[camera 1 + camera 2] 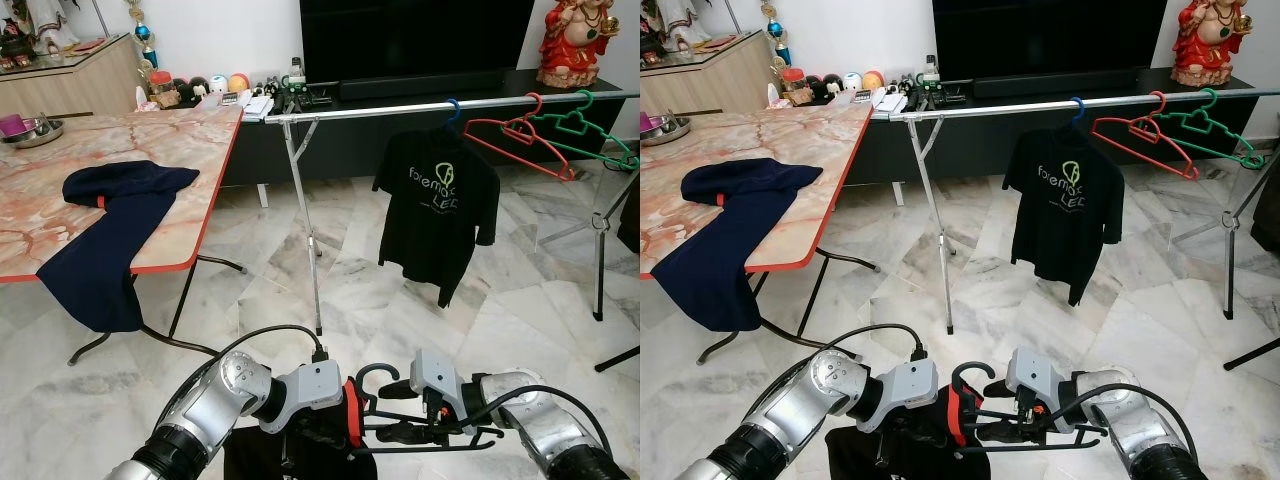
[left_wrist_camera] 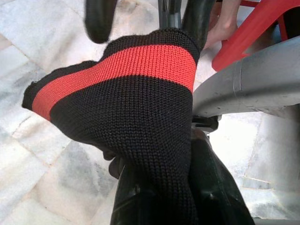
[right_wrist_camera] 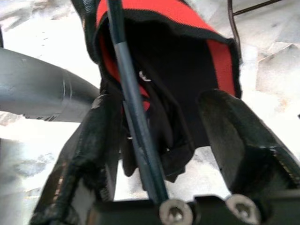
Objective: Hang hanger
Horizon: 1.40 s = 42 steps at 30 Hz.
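I have the black wire hanger [image 1: 430, 432] low before me, my left tool [image 2: 154, 187] pinching its black red-banded knit garment [image 2: 126, 108], right tool [image 3: 154, 154] seemingly spread, so the garment may slip off.

A pink marble-patterned folding table with a red edge [image 1: 190, 135] stands on a pale veined marble tile floor [image 1: 400, 310]. A dark navy garment [image 1: 110, 225] lies on the tabletop, draped over the near edge. A metal bowl [image 1: 35, 130] sits at the far left, and small toys and bottles [image 1: 195, 90] crowd the far end. A silver metal clothes rail [image 1: 400, 108] stands beside the table.
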### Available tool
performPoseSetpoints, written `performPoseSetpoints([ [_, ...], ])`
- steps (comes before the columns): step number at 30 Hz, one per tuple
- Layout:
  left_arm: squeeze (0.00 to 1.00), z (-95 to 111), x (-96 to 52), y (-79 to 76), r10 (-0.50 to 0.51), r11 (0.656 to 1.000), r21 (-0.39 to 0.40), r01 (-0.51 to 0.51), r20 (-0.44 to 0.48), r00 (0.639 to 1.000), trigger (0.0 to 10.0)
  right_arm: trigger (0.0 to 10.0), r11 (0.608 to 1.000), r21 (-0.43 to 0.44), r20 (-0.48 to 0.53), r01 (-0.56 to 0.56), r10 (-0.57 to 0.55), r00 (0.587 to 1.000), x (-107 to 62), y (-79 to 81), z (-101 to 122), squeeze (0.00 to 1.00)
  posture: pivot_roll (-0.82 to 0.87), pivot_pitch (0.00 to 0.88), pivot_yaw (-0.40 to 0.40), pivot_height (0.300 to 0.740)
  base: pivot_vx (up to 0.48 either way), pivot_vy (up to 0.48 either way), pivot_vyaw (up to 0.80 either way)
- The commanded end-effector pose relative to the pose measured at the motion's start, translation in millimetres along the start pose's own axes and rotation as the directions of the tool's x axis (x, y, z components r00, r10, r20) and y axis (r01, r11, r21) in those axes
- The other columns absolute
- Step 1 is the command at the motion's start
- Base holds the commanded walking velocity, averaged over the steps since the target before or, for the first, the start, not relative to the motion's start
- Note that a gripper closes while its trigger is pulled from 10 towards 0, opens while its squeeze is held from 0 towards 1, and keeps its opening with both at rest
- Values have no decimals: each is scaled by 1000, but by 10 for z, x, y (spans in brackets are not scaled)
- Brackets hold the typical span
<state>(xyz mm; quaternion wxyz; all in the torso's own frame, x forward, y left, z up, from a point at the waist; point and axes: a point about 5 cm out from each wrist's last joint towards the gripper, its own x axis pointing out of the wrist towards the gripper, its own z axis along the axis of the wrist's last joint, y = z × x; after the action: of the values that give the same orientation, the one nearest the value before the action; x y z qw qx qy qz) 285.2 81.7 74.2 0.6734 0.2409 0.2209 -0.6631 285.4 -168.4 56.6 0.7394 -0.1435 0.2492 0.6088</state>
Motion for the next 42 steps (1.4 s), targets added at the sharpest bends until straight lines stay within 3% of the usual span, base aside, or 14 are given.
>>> performPoseSetpoints([
  [1, 0, 43, -31, 18, 3, 999, 36, -3, -1, 1000, 10000, 0, 1000, 4, -1, -24, 24, 1000, 12, 11, 1, 0, -41, 47, 77, 740, 0, 0, 0],
  [5, 0, 44, -29, 23, 3, 999, 46, -3, -6, 1000, 10000, 0, 998, 15, -18, -68, 68, 998, 14, 47, -17, 0, -40, 53, 77, 740, 0, 0, 0],
  [22, 0, 38, -51, 49, 11, 997, 71, -9, -25, 1000, 10000, 0, 996, 30, -32, -79, 80, 996, 23, 56, -37, 0, -37, 65, 76, 740, 0, 0, 0],
  [42, 0, 87, -97, 77, 15, 994, 108, -12, -26, 1000, 10000, 0, 999, 45, 4, -25, 25, 1000, 90, 79, -69, 0, -34, 54, 81, 740, 0, 0, 0],
])
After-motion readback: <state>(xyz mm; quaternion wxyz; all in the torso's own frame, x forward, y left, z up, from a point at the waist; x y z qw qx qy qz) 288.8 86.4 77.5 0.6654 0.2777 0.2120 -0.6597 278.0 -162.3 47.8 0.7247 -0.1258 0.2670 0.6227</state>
